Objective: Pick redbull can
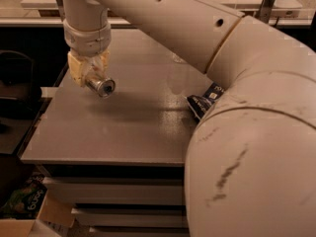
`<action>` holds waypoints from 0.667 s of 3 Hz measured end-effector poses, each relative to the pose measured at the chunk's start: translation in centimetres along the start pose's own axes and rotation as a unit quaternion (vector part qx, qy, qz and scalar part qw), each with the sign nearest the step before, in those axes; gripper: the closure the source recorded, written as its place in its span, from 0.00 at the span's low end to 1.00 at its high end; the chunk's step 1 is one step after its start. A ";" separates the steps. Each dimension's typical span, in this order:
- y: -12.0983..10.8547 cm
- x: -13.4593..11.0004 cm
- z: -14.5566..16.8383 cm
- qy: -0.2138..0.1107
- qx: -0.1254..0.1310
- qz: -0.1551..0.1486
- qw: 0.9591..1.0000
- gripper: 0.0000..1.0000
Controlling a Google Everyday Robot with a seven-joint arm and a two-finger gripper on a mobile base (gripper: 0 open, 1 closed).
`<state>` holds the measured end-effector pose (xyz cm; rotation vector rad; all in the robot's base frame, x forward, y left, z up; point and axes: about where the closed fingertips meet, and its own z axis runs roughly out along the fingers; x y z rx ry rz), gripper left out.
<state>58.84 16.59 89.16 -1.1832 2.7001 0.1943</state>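
The redbull can [101,86] shows mostly as a silver round end, lying on its side between the fingers [76,70] of my gripper [91,75]. The gripper is shut on the can and holds it a little above the left part of the grey table [128,127]. A faint shadow lies on the table under it. My white arm [197,38] reaches in from the right and hides much of the table's right side.
A dark blue chip bag [202,102] lies on the table, partly hidden by my arm. The clear bottle is mostly hidden behind the arm. A cardboard box with a green bag [22,206] stands on the floor at lower left. Shelves run under the table.
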 end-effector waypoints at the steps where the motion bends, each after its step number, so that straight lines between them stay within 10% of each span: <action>1: 0.1 -0.2 -1.0 -0.004 0.006 -0.006 1.000 1.00; 2: 0.1 -0.2 -1.1 -0.005 0.006 -0.007 1.000 1.00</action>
